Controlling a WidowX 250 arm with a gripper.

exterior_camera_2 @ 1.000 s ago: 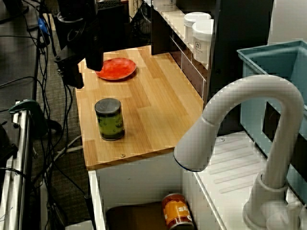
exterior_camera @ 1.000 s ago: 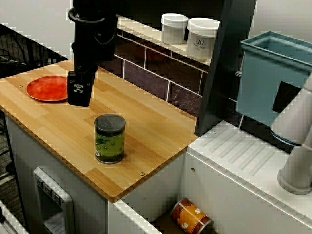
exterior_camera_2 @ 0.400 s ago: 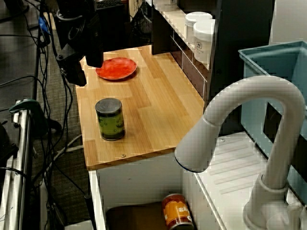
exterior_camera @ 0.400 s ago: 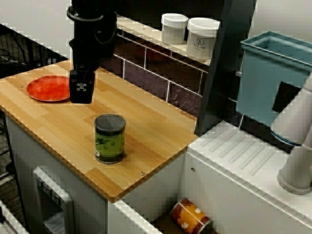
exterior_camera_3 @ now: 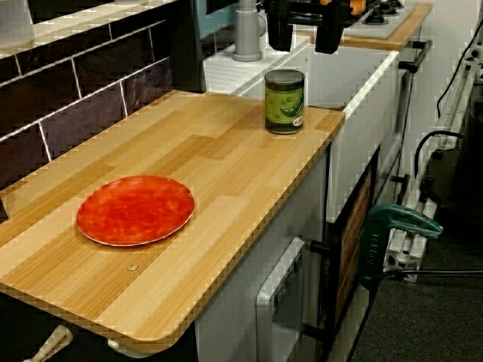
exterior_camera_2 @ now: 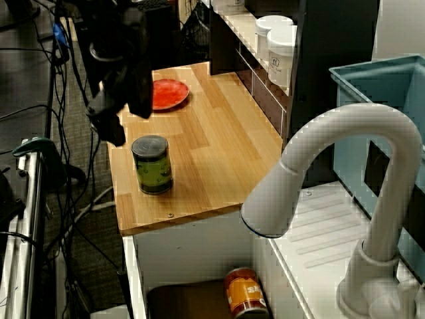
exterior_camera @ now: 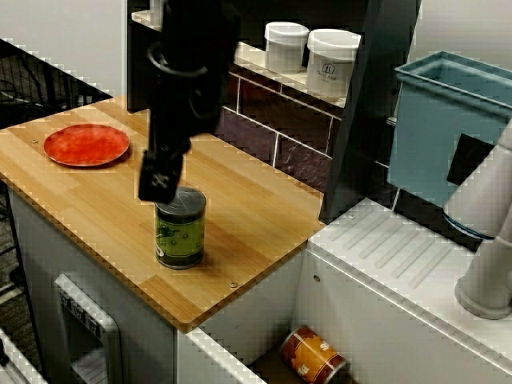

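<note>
- Wooden table (exterior_camera: 256,200) beside a white sink (exterior_camera_2: 192,256); dark tiled wall (exterior_camera: 256,128) behind; white jars (exterior_camera: 332,62) on the shelf (exterior_camera: 248,56) above.
- Green can (exterior_camera: 180,232) stands upright near the table's front edge, towards the sink end.
- Pincer (exterior_camera_3: 305,30) hangs just above and beside the green can; fingers (exterior_camera_3: 330,30) spread wide, nothing held; the view from the plate's end shows a gap to the can.
- Red plate (exterior_camera: 86,145) lies flat at the other end, well apart from the can.
- Orange can (exterior_camera: 314,354) lies on its side in the sink.
</note>
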